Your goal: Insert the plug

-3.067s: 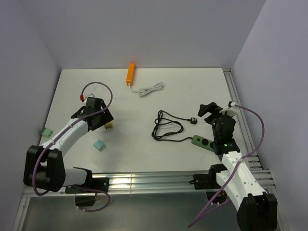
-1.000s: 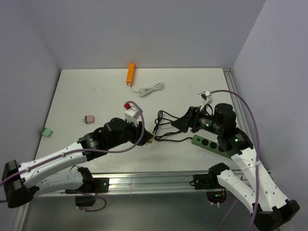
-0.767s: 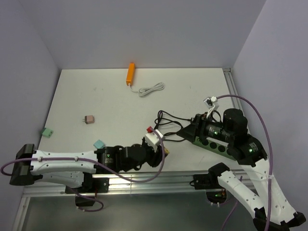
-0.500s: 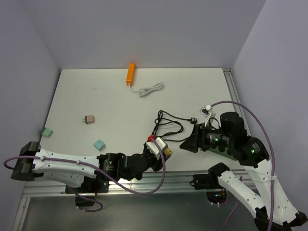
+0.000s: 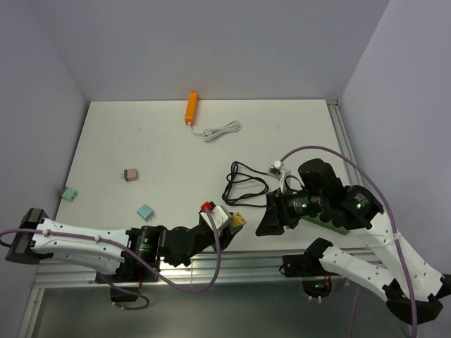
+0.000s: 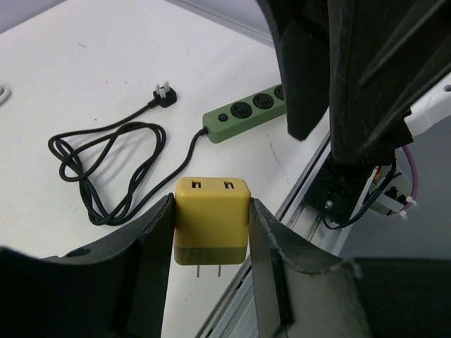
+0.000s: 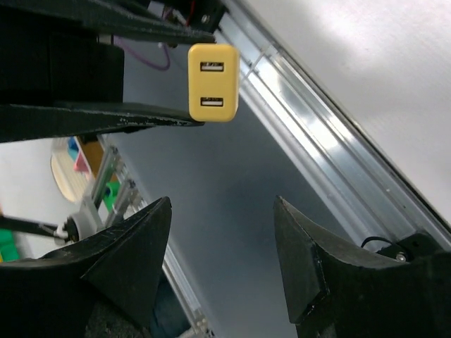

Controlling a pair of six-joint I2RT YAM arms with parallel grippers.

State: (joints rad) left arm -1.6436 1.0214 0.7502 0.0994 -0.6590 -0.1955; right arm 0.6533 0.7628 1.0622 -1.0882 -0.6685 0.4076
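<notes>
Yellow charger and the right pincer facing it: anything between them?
Nothing; the right wrist view shows only open air between yellow charger and right pincer.

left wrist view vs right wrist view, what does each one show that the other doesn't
Only the left wrist shows the green power strip, the coiled black cord, and the prongs of the yellow charger, pointing down. Only the right wrist shows the right tool spread open, facing the yellow charger. Both show that charger, USB slots visible, clamped in the left tool.
</notes>
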